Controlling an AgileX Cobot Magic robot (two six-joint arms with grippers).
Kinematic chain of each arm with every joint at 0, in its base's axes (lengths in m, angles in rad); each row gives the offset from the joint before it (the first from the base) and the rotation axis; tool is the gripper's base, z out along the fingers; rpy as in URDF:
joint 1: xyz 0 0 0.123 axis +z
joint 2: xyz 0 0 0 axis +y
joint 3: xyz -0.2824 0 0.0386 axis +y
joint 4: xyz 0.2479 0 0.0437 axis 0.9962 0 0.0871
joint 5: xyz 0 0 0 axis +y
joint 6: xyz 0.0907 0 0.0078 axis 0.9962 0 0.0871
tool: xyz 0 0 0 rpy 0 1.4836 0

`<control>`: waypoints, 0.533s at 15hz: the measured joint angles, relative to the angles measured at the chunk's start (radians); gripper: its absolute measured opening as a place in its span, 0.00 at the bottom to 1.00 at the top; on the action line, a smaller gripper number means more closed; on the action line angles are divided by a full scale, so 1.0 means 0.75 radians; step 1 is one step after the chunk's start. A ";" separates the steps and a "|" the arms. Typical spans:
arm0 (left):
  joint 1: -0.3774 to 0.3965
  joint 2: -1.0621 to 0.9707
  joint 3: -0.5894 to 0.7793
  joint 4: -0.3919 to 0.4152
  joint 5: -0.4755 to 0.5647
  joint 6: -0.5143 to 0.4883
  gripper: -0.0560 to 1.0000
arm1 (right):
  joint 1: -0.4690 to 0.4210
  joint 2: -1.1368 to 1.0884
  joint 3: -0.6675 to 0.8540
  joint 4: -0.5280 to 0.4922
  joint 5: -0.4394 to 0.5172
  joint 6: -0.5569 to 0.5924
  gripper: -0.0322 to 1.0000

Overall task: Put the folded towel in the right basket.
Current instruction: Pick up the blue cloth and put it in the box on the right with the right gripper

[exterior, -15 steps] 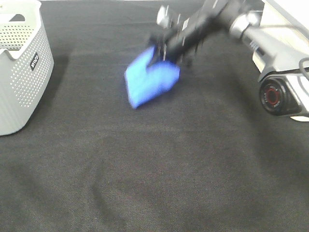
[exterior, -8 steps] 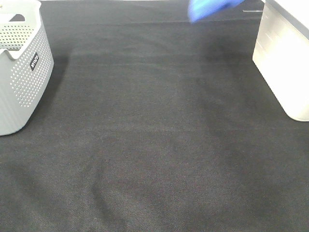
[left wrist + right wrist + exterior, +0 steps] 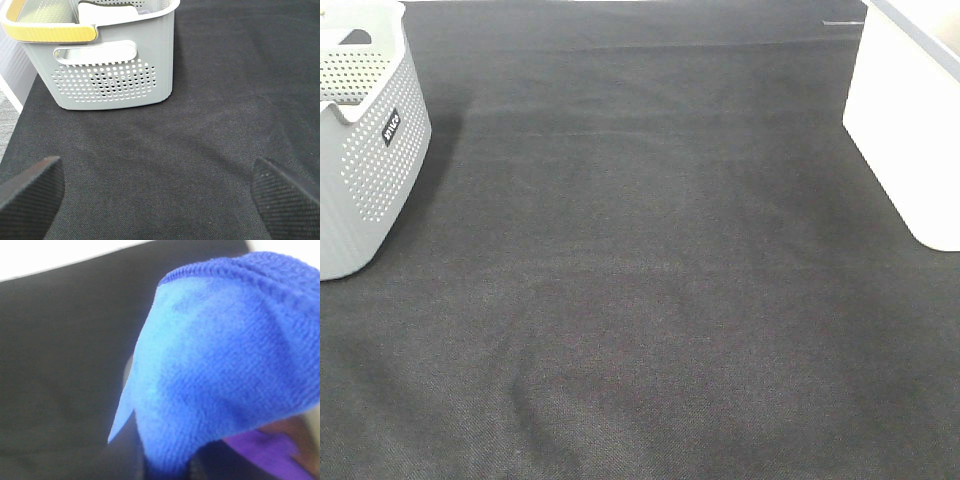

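Observation:
The folded blue towel fills the right wrist view, held up over the black cloth, close to the camera. It hides my right gripper's fingers, which seem shut on it. Neither the towel nor either arm shows in the exterior high view. The right basket is a white box at the right edge of the table. My left gripper is open and empty above the cloth, its fingertips wide apart, a short way in front of the grey left basket.
The grey perforated left basket stands at the left edge, with a yellow-topped handle and some white contents. A black cloth covers the table. A purple patch shows under the towel.
My right arm carried the blue towel from the middle back of the table up and to the right, and has left the exterior high view. The left basket has not moved.

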 joint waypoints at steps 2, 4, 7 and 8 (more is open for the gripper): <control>0.000 0.001 0.000 0.000 0.000 0.000 0.94 | -0.080 0.011 0.109 -0.051 0.000 0.007 0.17; 0.000 0.003 0.000 0.001 0.000 0.000 0.94 | -0.135 0.020 0.217 -0.084 0.015 0.016 0.20; 0.000 0.003 0.000 0.001 0.000 0.000 0.94 | -0.115 0.020 0.247 -0.083 0.013 0.017 0.52; 0.000 0.003 0.000 0.001 0.000 0.000 0.94 | -0.095 0.020 0.251 -0.081 0.011 0.015 0.74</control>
